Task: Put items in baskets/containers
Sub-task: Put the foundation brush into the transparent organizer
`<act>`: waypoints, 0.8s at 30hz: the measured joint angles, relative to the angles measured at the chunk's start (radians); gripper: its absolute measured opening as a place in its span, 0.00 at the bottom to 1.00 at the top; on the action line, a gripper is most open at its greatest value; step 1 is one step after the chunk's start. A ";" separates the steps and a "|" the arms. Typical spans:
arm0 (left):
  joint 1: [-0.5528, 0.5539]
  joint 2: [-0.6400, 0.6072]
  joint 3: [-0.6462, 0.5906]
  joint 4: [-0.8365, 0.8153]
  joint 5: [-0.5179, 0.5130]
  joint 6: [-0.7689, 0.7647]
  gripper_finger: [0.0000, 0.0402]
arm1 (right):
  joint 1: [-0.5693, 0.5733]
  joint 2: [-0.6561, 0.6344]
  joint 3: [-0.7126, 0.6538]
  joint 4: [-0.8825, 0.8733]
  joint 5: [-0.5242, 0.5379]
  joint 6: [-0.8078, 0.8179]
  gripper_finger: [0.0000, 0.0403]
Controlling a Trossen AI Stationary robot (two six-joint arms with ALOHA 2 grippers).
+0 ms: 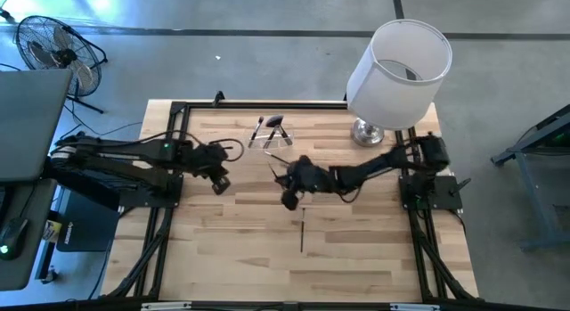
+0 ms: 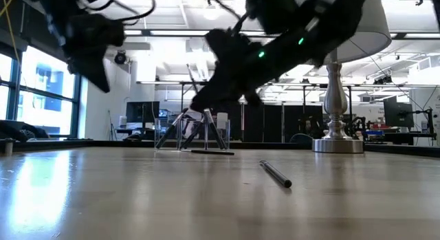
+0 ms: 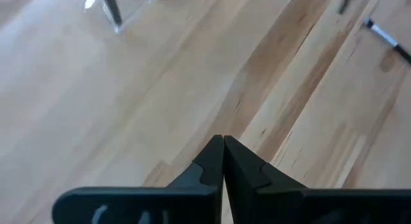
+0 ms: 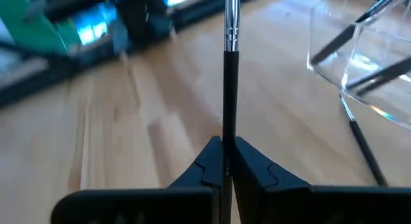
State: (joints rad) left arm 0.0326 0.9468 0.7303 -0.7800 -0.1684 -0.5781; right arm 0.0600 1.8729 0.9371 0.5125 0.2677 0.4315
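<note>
My right gripper (image 4: 228, 147) is shut on one slim dark brush (image 4: 230, 89) with a silver ferrule. In the high view this gripper (image 1: 289, 195) hangs over the table's middle, just near of the clear holder (image 1: 272, 135). The holder (image 4: 363, 63) has several brushes leaning inside it. One brush (image 1: 302, 233) lies flat on the table nearer the front edge, and another (image 4: 366, 150) lies beside the holder. My left gripper (image 3: 223, 146) is shut and empty, hovering left of the holder (image 1: 218, 182). My right gripper pinches the brush by its dark handle (image 4: 229, 131) between the two fingertips. The brush sticks upward from the fingertips, across the line of the fingers, ferrule end (image 4: 231, 31) away from the gripper. It is lifted clear of the table.
A big white lampshade (image 1: 398, 72) on a silver lamp base (image 2: 337, 140) stands at the table's far right. Bare wood lies between the two arms and toward the near edge, apart from the loose brush (image 2: 275, 174). A fan (image 1: 53, 45) stands off the table.
</note>
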 joint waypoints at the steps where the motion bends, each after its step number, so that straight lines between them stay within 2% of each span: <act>1: 0.000 -0.030 -0.035 0.014 0.006 -0.001 0.01 | -0.016 0.028 0.000 0.062 -0.012 0.016 0.02; 6: 0.000 -0.132 -0.172 0.129 0.050 -0.002 0.00 | -0.079 0.177 0.106 0.235 -0.043 0.009 0.02; 9: 0.000 -0.161 -0.221 0.141 0.049 -0.002 0.00 | -0.109 0.257 0.234 0.239 -0.076 -0.070 0.02; 13: 0.000 -0.161 -0.253 0.147 0.058 -0.001 0.00 | -0.150 0.344 0.403 0.225 -0.050 -0.159 0.02; 19: 0.000 -0.156 -0.280 0.149 0.081 0.029 0.00 | -0.215 0.379 0.533 0.155 0.090 -0.218 0.02; 24: 0.000 -0.157 -0.287 0.146 0.083 0.053 0.00 | -0.283 0.379 0.549 0.151 0.063 -0.226 0.02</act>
State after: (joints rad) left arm 0.0326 0.7902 0.4437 -0.6345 -0.0856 -0.5251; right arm -0.2228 2.2520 1.4860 0.6636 0.3310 0.2057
